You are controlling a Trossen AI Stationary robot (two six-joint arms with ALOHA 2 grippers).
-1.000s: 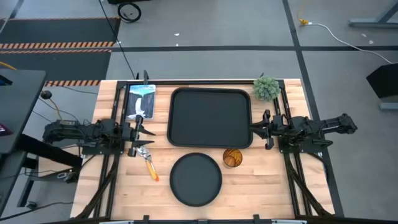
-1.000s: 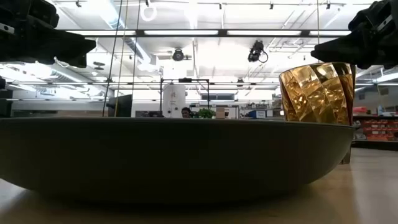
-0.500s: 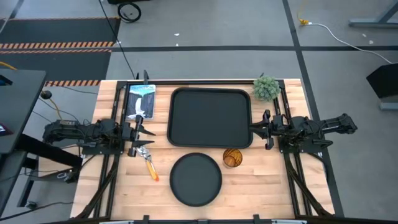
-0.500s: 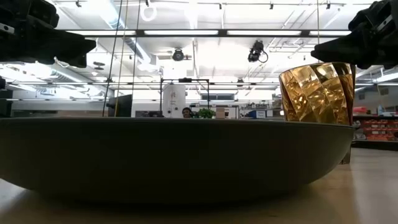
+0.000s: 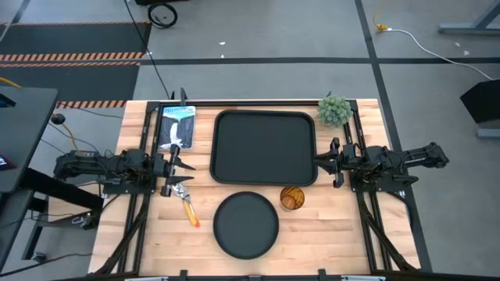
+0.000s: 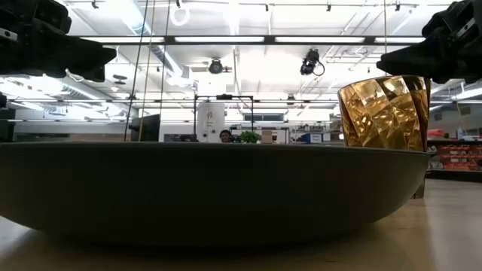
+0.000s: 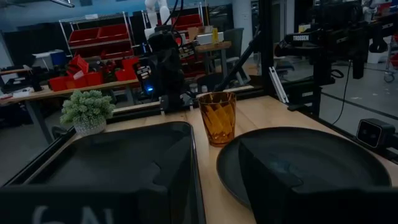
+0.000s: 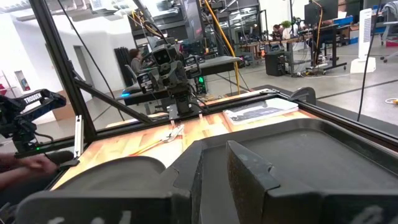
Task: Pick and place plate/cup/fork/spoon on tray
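The round matte black plate [image 5: 246, 225] lies on the wooden table [image 5: 328, 234] near its front edge, well apart from both grippers, and the small amber translucent cup [image 5: 291, 197] stands upright just beside it, close to the right gripper [image 5: 333, 162] at the right rim of the large black rectangular tray [image 5: 264, 147]. The left gripper [image 5: 176, 163] hangs at the table's left side, its fingers spread and holding nothing; just below it lie the silver fork and spoon with orange handles [image 5: 186, 203], too small to tell apart. The right gripper's fingers look parted too, though the overhead view is coarse. Tray and plate hold nothing. A small green potted plant [image 5: 334, 110] stands beyond the tray's right corner.
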